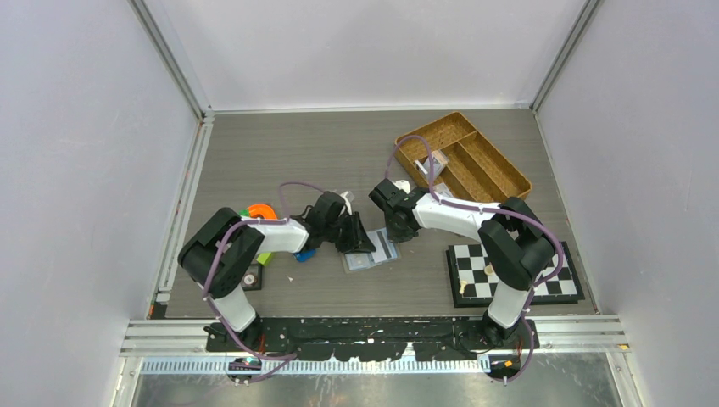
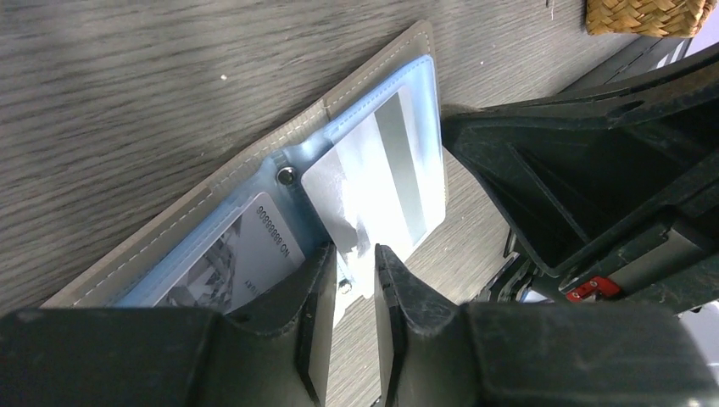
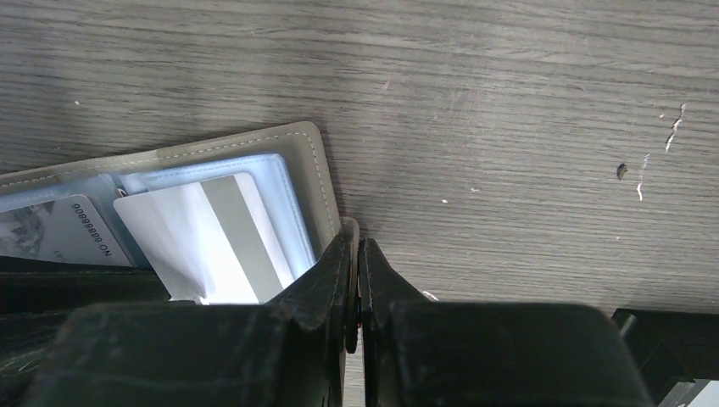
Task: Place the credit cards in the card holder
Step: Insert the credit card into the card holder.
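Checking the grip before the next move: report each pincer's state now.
Left pincer: slightly open, tips either side of the card's corner.
Right pincer: closed on the wallet's edge.

**A:** What sort of place is this?

**B:** A robotics lab, seen from above. It is a small test cell rather than a room anyone lives or works in.

**A:** What shows that?

**B:** Plain white panels (image 1: 85, 127) held in aluminium posts (image 1: 174, 64) close in a grey wood-grain bench (image 1: 339, 153) on three sides. Two black-and-white robot arms, left (image 1: 229, 246) and right (image 1: 509, 246), are bolted to a metal rail (image 1: 373, 335) at the near edge. Purple cables (image 1: 297, 188) loop along them.

**A:** Anything homely?

**B:** Only a few unrelated props set out on the bench: a card holder (image 1: 381, 253), a wicker tray (image 1: 428, 125) and a chessboard (image 1: 566, 284).
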`<control>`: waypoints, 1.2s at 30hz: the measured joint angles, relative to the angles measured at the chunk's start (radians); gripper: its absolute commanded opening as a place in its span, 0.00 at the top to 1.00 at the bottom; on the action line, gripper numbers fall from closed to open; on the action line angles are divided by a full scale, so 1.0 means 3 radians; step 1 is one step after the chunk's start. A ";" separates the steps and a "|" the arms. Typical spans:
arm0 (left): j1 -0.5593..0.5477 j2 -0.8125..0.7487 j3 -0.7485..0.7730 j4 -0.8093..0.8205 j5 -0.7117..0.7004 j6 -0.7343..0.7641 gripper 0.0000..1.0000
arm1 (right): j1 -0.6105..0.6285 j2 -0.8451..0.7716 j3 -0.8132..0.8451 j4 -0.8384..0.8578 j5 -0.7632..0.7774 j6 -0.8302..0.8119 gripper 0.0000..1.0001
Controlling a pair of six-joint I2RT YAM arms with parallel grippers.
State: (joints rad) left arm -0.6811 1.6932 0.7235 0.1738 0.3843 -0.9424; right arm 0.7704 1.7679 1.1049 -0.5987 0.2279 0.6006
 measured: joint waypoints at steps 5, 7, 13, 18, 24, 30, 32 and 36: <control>-0.0037 0.0048 0.0078 -0.0032 -0.0023 0.0000 0.76 | 0.0000 0.0000 -0.0001 0.0003 0.0000 0.0000 1.00; -0.0053 0.0083 0.0118 -0.0033 -0.0031 0.0000 0.76 | 0.0000 -0.0001 -0.0003 0.0003 0.0000 0.0000 1.00; -0.0100 0.0139 0.0263 -0.0195 -0.0083 0.0028 0.76 | 0.0000 -0.0001 -0.0004 0.0004 0.0000 0.0001 1.00; -0.0136 0.0140 0.0370 -0.0380 -0.0151 0.0117 0.65 | 0.0000 -0.0006 -0.0006 0.0004 0.0010 0.0001 0.96; -0.0168 -0.0084 0.0393 -0.0613 -0.0301 0.0309 0.46 | 0.0000 -0.0062 -0.0019 -0.0064 0.0005 0.0010 0.58; -0.0170 -0.0687 0.0392 -0.1008 -0.0558 0.0551 0.35 | -0.0009 -0.0418 -0.0019 -0.0217 -0.0046 0.0027 0.46; -0.0169 -0.0863 0.0378 -0.1106 -0.0649 0.0607 0.34 | -0.0011 -0.0571 -0.0020 -0.0228 -0.0094 0.0032 0.46; -0.0141 -0.1029 0.0291 -0.1263 -0.0771 0.0682 0.33 | -0.0015 -0.0847 -0.0047 -0.0192 -0.0245 0.0066 0.49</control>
State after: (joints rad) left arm -0.7235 1.3846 0.8108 -0.2050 0.1532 -0.7380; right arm 0.7658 1.5139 1.0908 -0.6563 0.1543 0.6205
